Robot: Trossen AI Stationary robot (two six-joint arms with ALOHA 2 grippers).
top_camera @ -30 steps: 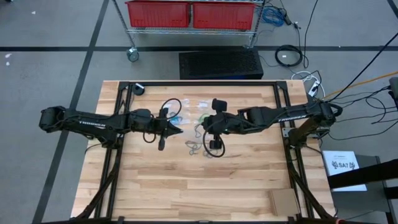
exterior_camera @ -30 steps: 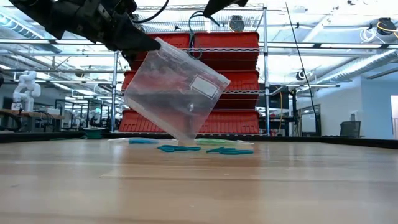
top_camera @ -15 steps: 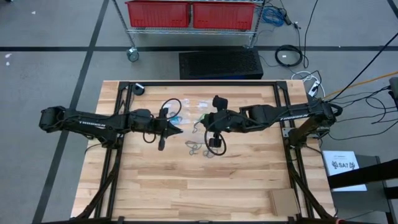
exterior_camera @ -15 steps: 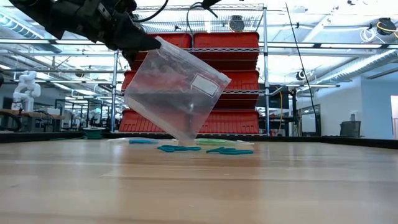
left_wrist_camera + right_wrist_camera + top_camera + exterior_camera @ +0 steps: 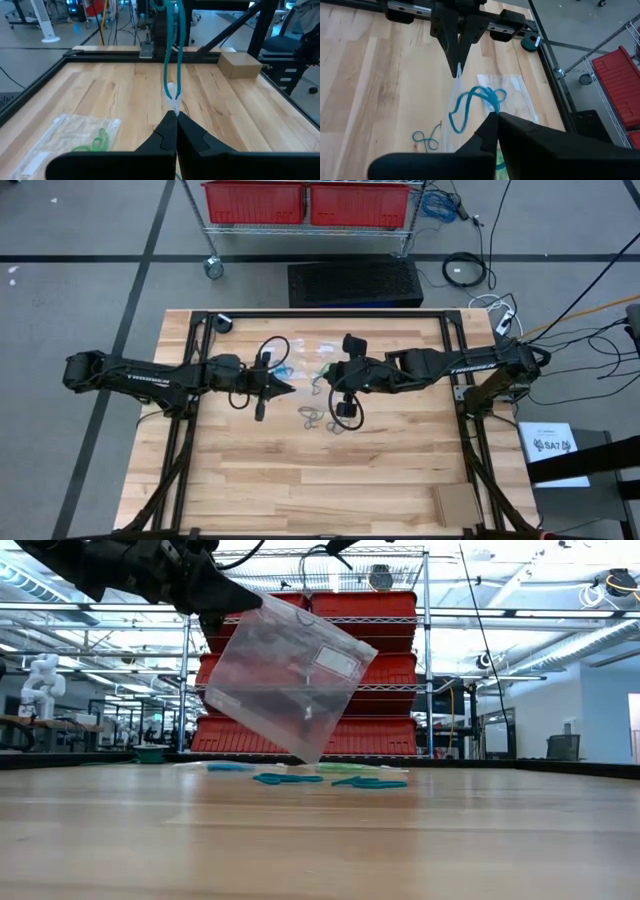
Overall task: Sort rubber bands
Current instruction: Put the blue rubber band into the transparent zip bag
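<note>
My left gripper (image 5: 290, 389) is shut on a clear plastic bag (image 5: 290, 680), which hangs tilted above the table. My right gripper (image 5: 318, 383) stands shut, higher up and just to the bag's right. A bright blue rubber band (image 5: 470, 100) dangles from its tips over the bag. More blue and green rubber bands (image 5: 288, 778) (image 5: 312, 417) lie loose on the wood, some just nearer the front edge than the grippers. Behind the grippers a second clear bag (image 5: 85, 132) lies flat with green bands (image 5: 95, 145) in it. My left gripper pinches one upper corner of the bag (image 5: 258, 606) between its two fingers, coming almost level from the table's left. The bag hangs slanting below and beyond the fingertips, clear of the table. My right gripper has the blue band's upper end (image 5: 492, 106) at its shut fingertips, slanting down from the right. The fingers hide the exact spot. The band hangs slack, and its lower loop (image 5: 454, 125) is at the bag.
Flat clear bags (image 5: 312, 350) lie toward the far edge behind the grippers. A black frame (image 5: 320, 313) runs around the table top. A small cardboard box (image 5: 455, 502) sits at the near right corner. The near half of the table is bare wood.
The bag in my left gripper has tipped a little. Its free upper corner and its lowest corner both stand slightly higher than a second ago, and the held corner has risen slightly too. My right gripper has drawn slightly upward.
</note>
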